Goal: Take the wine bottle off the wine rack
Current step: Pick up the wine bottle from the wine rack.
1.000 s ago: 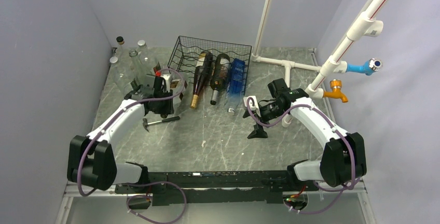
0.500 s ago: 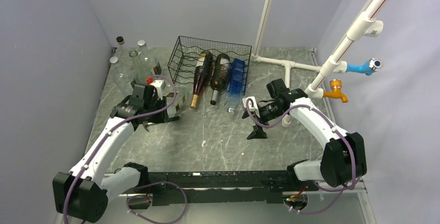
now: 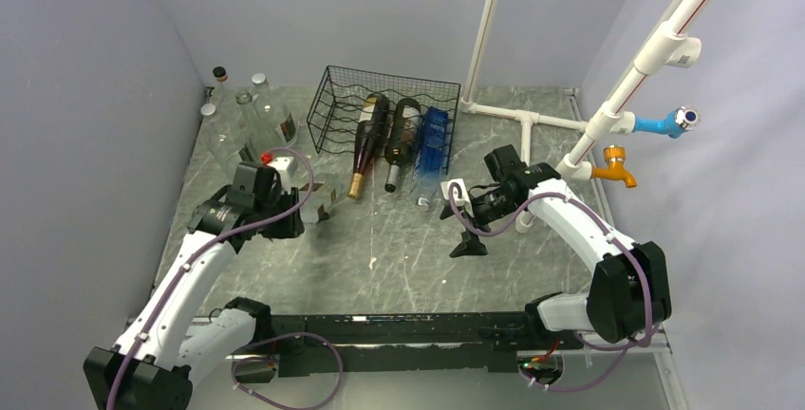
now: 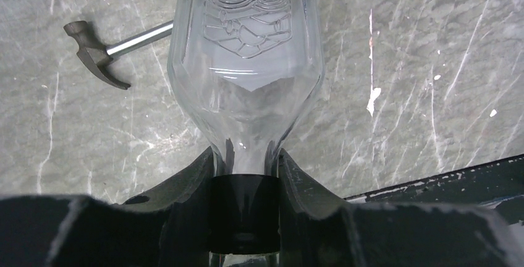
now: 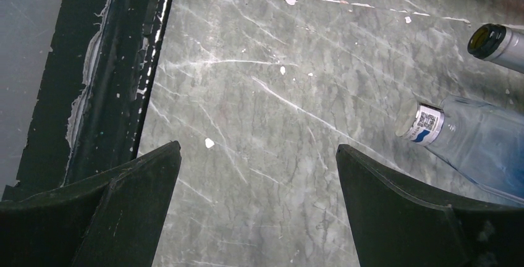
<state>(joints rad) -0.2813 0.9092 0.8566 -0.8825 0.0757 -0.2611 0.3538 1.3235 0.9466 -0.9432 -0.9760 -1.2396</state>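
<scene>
The black wire wine rack (image 3: 353, 97) stands at the back centre. A dark red wine bottle (image 3: 366, 139), a dark green bottle (image 3: 402, 130) and a blue bottle (image 3: 432, 144) lie in it, necks pointing toward me. My left gripper (image 3: 290, 217) is shut on the black-capped neck of a clear embossed glass bottle (image 4: 247, 50), held above the table left of the rack; the jaws (image 4: 244, 177) clamp the cap on both sides. My right gripper (image 3: 458, 227) is open and empty over the table (image 5: 259, 94), in front of the blue bottle's cap (image 5: 420, 123).
Several clear bottles (image 3: 237, 111) stand at the back left. A small hammer (image 4: 102, 54) lies on the table under the held bottle. White pipes with a blue and an orange tap (image 3: 617, 158) rise at the right. The black front rail (image 5: 123, 63) edges the table.
My left arm has pulled back toward the near left, carrying the clear bottle away from the rack's left side. The right arm has barely shifted.
</scene>
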